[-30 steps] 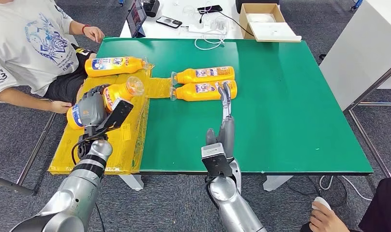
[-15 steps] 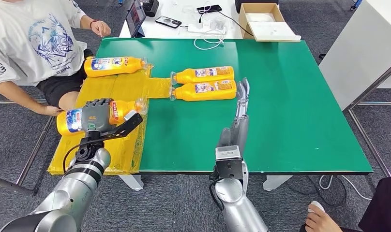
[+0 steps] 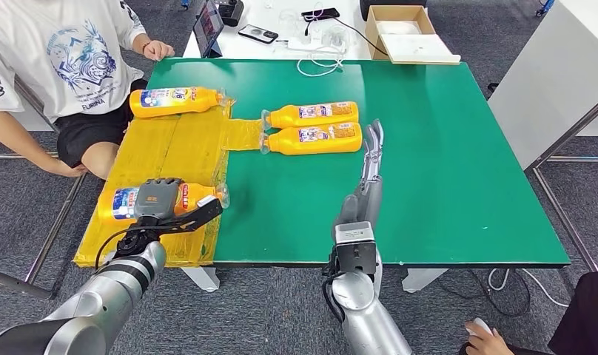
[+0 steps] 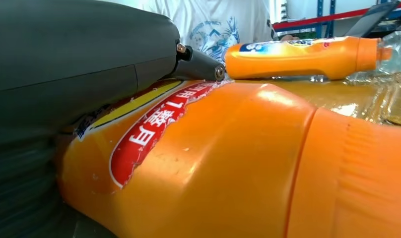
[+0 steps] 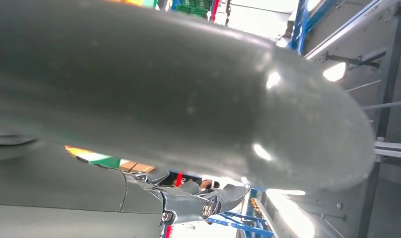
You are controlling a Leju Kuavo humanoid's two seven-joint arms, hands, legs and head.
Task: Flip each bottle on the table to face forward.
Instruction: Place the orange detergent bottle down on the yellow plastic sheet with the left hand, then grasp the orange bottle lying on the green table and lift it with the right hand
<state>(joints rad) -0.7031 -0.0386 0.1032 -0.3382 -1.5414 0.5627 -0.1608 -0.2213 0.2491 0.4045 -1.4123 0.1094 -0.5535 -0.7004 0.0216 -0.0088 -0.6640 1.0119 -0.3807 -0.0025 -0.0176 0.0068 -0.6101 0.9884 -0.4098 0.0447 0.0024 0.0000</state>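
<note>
A: Where is the left hand [image 3: 157, 198]?
B: Over the yellow wrap [image 3: 179, 148] at the green worktop's [image 3: 444, 148] left edge, its fingers [image 4: 79, 69] curled around an orange bottle [image 3: 126, 203] lying on its side, cap pointing right.

A: And the right hand [image 3: 370, 159]?
B: Above the worktop, fingers stretched out straight, holding nothing, just beside the base of the nearer of two paired bottles [image 3: 311, 139]. The farther one [image 3: 311, 115] lies touching it. Another bottle [image 3: 174, 100] lies on the wrap near a seated person [image 3: 52, 59].
</note>
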